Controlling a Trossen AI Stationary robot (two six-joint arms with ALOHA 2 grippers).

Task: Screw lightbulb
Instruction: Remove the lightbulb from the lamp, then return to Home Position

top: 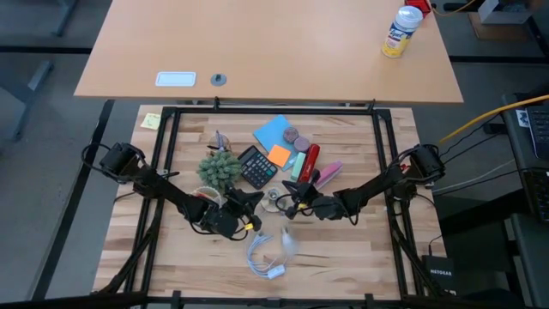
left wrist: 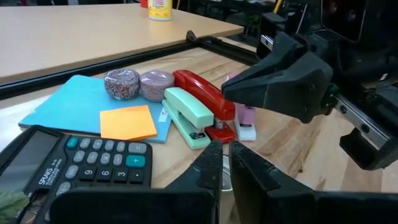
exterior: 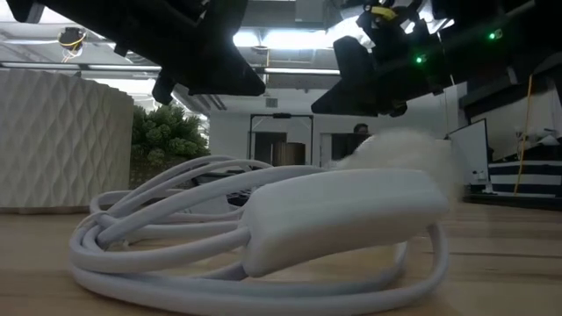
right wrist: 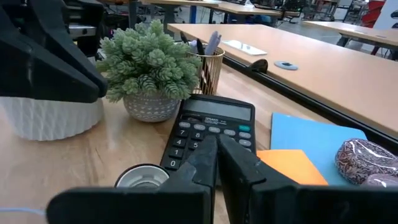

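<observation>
Both claws, the left gripper (top: 251, 202) and right gripper (top: 293, 206), are pinched narrow and empty, flanking a grey disc (top: 273, 197); the lightbulb (top: 289, 243) seems to lie loose beside the white cable (top: 264, 257), so screwing looks not yet begun

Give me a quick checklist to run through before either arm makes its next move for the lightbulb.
1. Lightbulb located: cannot tell. A blurred white shape beside the coiled cable may be it.
2. Left gripper free: ok. It is shut, with nothing seen in it.
3. Right gripper free: ok. It is shut, with nothing seen in it.
4. Room between the arms: not ok. Both grippers sit close together at the table's middle.
5. Clear space around them: not ok. The calculator and round disc lie right by the right gripper.
</observation>
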